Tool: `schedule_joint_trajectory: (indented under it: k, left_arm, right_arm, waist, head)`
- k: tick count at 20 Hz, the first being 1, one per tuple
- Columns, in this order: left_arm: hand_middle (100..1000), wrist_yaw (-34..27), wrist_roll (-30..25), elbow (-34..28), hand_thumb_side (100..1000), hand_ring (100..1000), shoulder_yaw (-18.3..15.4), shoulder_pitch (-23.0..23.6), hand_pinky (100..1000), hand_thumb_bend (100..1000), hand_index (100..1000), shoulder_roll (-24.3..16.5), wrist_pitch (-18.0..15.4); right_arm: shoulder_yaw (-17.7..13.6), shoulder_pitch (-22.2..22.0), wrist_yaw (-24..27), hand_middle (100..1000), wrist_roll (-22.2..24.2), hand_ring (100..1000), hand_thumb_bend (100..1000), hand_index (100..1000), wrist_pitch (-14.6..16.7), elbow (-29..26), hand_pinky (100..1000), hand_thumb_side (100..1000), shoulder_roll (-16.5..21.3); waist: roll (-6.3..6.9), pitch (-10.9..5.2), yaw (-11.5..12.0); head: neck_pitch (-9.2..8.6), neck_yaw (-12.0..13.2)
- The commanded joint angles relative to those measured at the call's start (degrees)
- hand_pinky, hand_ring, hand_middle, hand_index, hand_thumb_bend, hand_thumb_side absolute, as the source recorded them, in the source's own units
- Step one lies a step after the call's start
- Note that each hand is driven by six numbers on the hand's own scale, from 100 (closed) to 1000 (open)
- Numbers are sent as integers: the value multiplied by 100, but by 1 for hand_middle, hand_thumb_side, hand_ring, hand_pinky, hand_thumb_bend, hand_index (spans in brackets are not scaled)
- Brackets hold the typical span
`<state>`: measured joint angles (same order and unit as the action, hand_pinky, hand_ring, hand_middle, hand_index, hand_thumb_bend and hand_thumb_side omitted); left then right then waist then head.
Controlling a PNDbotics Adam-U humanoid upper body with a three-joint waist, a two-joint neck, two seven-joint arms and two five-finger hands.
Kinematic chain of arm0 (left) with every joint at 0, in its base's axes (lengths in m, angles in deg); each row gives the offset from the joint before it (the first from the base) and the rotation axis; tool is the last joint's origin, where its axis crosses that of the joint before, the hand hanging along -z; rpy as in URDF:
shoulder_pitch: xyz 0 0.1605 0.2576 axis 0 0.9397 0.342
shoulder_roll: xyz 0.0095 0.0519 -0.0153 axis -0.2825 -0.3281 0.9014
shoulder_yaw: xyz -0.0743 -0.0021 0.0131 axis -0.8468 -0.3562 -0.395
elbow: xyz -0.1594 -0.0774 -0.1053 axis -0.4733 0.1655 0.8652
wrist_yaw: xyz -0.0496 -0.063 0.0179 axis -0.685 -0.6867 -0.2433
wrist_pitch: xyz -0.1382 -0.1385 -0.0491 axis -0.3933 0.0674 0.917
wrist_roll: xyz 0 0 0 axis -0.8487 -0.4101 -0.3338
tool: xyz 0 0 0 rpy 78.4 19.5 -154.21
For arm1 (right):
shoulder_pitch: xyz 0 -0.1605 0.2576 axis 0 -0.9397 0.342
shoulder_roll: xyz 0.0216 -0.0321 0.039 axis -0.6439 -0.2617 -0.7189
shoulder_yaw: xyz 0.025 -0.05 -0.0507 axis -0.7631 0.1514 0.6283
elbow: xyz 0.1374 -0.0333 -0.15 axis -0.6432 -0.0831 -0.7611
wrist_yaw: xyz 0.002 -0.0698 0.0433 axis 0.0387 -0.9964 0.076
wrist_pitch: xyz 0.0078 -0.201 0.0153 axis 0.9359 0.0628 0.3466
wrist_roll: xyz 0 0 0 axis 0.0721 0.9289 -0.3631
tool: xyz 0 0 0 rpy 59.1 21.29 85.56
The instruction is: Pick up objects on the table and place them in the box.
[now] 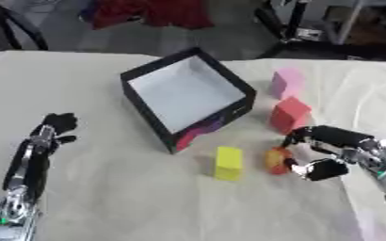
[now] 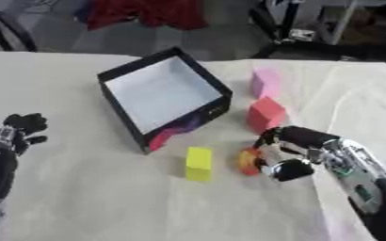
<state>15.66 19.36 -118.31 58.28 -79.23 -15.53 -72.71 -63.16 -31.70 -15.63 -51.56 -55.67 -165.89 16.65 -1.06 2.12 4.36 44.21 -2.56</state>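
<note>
Your right hand (image 1: 316, 153) curled around the orange-red fruit (image 1: 276, 160) beside the yellow block (image 1: 228, 163), near the box (image 1: 188, 96); your left hand (image 1: 58, 124) rested open, its forearm fuller in the left eye view.

- The table (image 1: 130, 202) is covered with a pale cloth.
- A black box (image 1: 188, 99) with a white floor is set near the middle, tilted askew.
- A pink block (image 1: 287, 83) and a red block (image 1: 290, 114) are placed right of the box.
- A yellow block (image 1: 228, 163) and an orange-red fruit (image 1: 276, 160) are seen in front.
</note>
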Motion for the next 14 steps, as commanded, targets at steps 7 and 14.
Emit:
schedule_joint_trajectory:
  k: [7,14]
  left_arm:
    - [739,-1,-22,-74,1000,816,16,-86,779,153,814,-48,-10]
    - [739,-3,-16,-73,1000,816,9,-84,779,152,814,-49,-9]
  right_arm:
    - [-72,105,-161,661,-862,762,100,310,-26,-98,824,112,121]
    - [-193,57,21,614,-1643,730,100,254,-167,-347,810,100,153]
  waist:
    - [-51,-9,4]
    - [-51,-6,-3]
  head:
    - [-9,-3]
    - [-9,14]
